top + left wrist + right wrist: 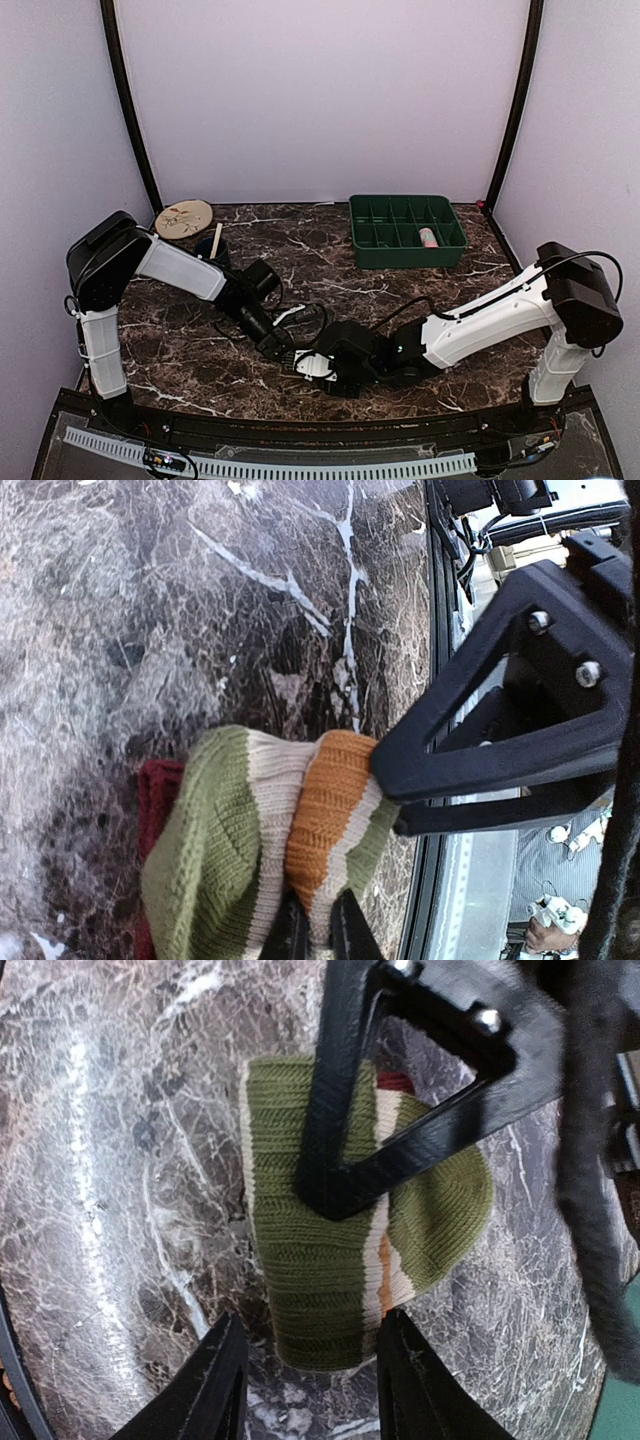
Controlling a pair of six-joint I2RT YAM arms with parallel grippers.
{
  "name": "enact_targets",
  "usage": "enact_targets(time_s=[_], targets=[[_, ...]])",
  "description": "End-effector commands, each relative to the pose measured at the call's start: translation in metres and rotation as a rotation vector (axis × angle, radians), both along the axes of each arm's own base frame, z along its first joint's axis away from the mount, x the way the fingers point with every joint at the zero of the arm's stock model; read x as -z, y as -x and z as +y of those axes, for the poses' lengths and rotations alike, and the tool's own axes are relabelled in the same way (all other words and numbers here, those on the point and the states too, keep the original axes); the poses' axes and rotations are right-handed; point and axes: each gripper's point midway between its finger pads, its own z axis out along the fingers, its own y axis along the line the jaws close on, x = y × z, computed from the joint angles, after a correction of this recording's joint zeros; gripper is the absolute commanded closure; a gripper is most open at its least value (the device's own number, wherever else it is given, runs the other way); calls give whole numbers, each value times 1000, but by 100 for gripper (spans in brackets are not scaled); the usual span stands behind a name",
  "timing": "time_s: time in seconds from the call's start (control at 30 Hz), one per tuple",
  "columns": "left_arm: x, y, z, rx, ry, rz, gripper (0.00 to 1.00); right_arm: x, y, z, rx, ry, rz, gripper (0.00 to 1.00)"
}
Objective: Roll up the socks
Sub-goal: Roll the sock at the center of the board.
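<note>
On the marble table [180,380], the striped sock [315,1270] lies lengthwise between right fingers [215,1390].

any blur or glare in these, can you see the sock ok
Left wrist: striped sock knit sharp; marble table soft and glary toward the left, area past its right edge washed out. Right wrist: sock sharp, white glare on the marble at left, blurred dark cable down the right. Top external: evenly lit, sharp, but the sock is mostly covered.
</note>
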Motion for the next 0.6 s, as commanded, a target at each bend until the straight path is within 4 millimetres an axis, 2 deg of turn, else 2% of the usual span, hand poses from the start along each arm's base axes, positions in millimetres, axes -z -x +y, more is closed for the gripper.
enact_targets(time_s=[0.0, 0.33, 0.43, 0.57], targets=[[37, 14, 29, -10, -183, 51, 100, 1, 4, 12, -36, -10, -6, 59], [32, 18, 28, 9, -155, 69, 100, 15, -6, 16, -39, 17, -19, 60], [30, 19, 28, 12, -147, 75, 100, 19, -9, 15, -40, 23, -7, 65], [27, 20, 28, 17, -134, 85, 100, 24, -16, 11, -35, 33, 13, 77]])
